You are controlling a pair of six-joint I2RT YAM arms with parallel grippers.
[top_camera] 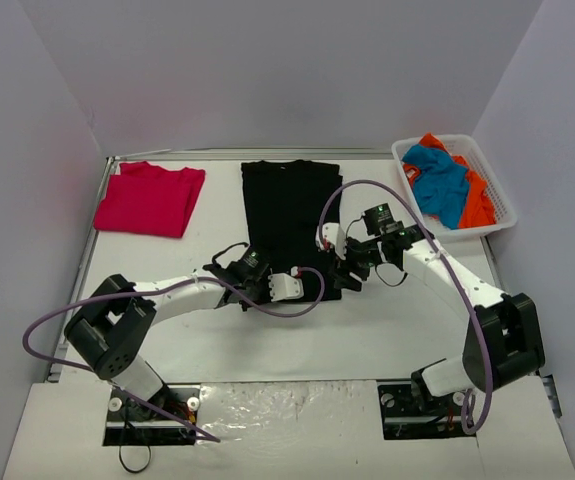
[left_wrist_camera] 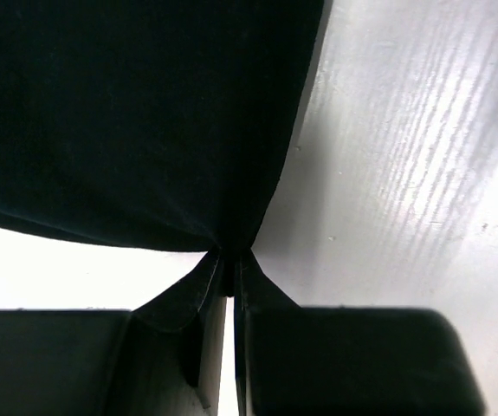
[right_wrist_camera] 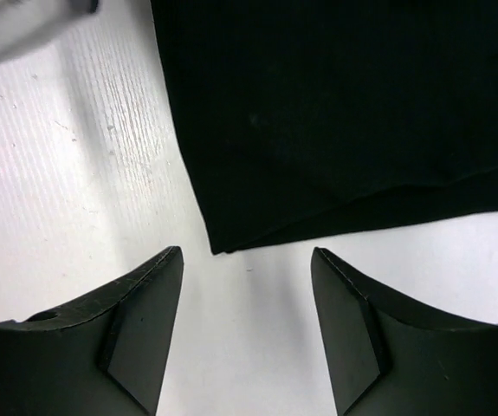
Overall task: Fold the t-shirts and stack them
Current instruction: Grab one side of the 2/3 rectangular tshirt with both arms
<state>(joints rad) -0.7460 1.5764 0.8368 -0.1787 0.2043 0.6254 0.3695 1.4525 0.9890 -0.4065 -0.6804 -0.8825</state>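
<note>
The left tool (left_wrist_camera: 229, 276) is clenched on the near hem of the black t-shirt (top_camera: 287, 205), spread mid-frame on the desk (top_camera: 367, 340); the right tool (right_wrist_camera: 247, 253) stands released, with the hem's other corner just ahead of its gap (jaws either side). A folded red t-shirt (top_camera: 150, 198) lies upper left; the basket (top_camera: 487, 228) upper right holds a blue t-shirt (top_camera: 439, 182) and an orange t-shirt (top_camera: 479, 202); a purple cable (top_camera: 347, 185) arches over the black cloth.

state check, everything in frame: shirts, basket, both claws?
black t-shirt: flat on the table, near hem pinched.
red t-shirt: folded, far left.
blue t-shirt: crumpled in the basket.
orange t-shirt: crumpled, partly under the blue t-shirt.
basket: upright, far right.
left claw: shut on the black t-shirt's hem.
right claw: open over the black t-shirt's near corner, holding nothing.
</note>
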